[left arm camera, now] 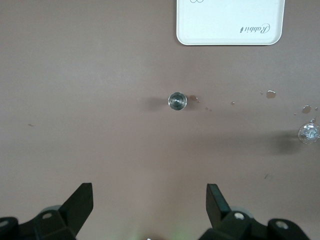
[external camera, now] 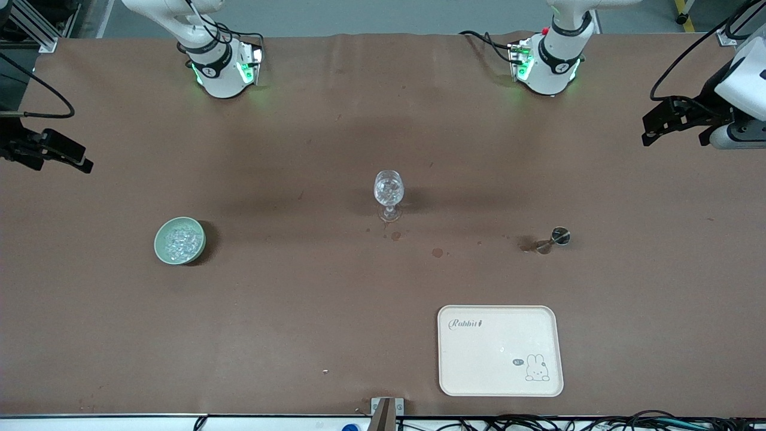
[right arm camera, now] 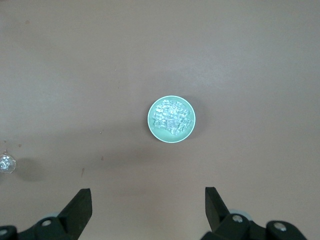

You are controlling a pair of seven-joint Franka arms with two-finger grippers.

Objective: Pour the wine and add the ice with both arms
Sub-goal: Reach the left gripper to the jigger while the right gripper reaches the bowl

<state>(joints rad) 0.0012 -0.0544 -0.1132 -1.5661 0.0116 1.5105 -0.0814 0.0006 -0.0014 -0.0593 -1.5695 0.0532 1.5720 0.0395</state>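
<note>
A: Front view status?
B: Both arms wait high at the tabletop's ends. Left gripper (left arm camera: pixel 150 205) and right gripper (right arm camera: pixel 148 205) have fingers spread, empty.
A: Ice (right arm camera: pixel 171 119)?
B: In the green bowl (external camera: pixel 162 252), toward the right arm's end. Descend centred, pinch one chunk; wine glass (external camera: pixel 389 190) stands mid-tabletop.

You have one bowl (external camera: pixel 179 240) of ice (external camera: pixel 182 239), one stemmed glass (external camera: pixel 389 191), one small metal cup (external camera: pixel 560 236), one tray (external camera: pixel 500 350), and two arms (external camera: pixel 209 66), each with one pincer.
</note>
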